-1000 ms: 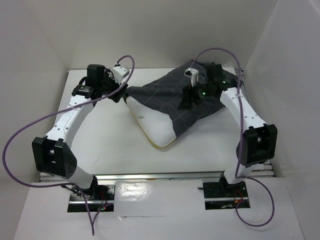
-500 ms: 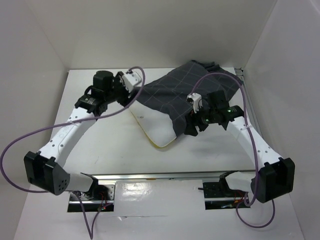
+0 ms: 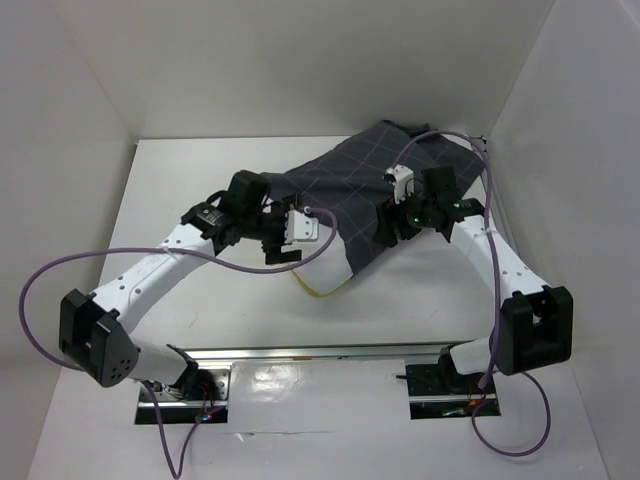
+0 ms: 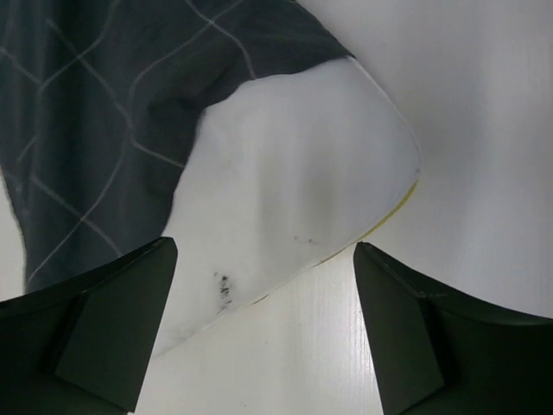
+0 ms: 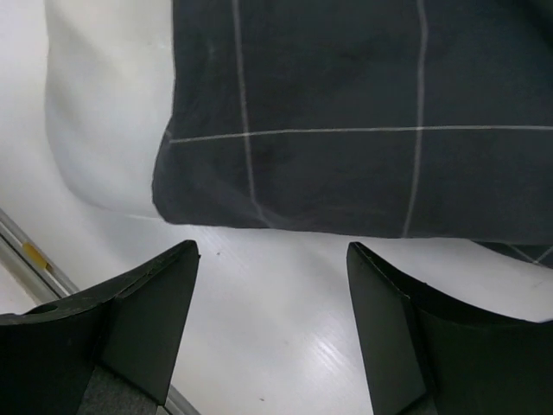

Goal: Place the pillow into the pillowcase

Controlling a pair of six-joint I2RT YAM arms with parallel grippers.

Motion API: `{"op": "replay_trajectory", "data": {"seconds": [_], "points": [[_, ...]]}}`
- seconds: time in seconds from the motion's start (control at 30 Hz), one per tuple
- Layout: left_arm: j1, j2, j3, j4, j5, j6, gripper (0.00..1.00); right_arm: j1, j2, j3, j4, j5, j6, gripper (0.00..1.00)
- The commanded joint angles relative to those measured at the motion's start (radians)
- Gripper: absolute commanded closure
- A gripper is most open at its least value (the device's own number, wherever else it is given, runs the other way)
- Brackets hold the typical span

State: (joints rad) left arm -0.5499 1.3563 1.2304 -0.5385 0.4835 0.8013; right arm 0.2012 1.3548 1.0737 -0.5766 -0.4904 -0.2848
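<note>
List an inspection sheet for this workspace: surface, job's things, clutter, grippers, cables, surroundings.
Surface: white table, with a few dark specks in the right wrist view.
Job's things: pillow partly inside the pillowcase. One white corner with yellow trim sticks out of the opening. A small dark smudge is on the exposed part.
Clutter: nothing seen.
Grippers: left gripper open above the exposed pillow corner, holding nothing. Right gripper open above the pillowcase's edge, holding nothing.
Cables: left purple cable loops out beside its arm. Right purple cable arcs over the pillowcase's far end.
Surroundings: white walls on three sides, metal rail at the near edge.
</note>
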Motion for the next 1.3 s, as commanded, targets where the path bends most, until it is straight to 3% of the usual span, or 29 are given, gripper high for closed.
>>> {"op": "replay_trajectory", "data": {"seconds": [0.0,0.33,0.53,0.8,0.97,1.27], "points": [[-0.027,0.049,0.0,-0.063,0.119,0.188,0.02,-0.037,0.023,0.08,0.078,-0.03,0.019,0.23],[-0.071,0.007,-0.203,0.06,0.129,0.53,0.01,-0.075,0.032,0.103,0.069,-0.039,0.01,0.23],[-0.071,-0.017,-0.347,0.325,0.064,0.575,0.01,-0.075,0.021,0.103,0.05,-0.039,0.019,0.23],[-0.044,0.046,-0.365,0.408,0.092,0.644,0.0,-0.075,0.03,0.103,0.041,-0.039,0.029,0.23],[-0.022,0.093,-0.353,0.408,0.115,0.673,0.0,-0.075,0.05,0.124,0.031,-0.039,0.029,0.23],[0.039,0.121,-0.331,0.232,0.194,0.821,0.0,-0.075,0.078,0.144,0.011,-0.03,0.009,0.23]]}}
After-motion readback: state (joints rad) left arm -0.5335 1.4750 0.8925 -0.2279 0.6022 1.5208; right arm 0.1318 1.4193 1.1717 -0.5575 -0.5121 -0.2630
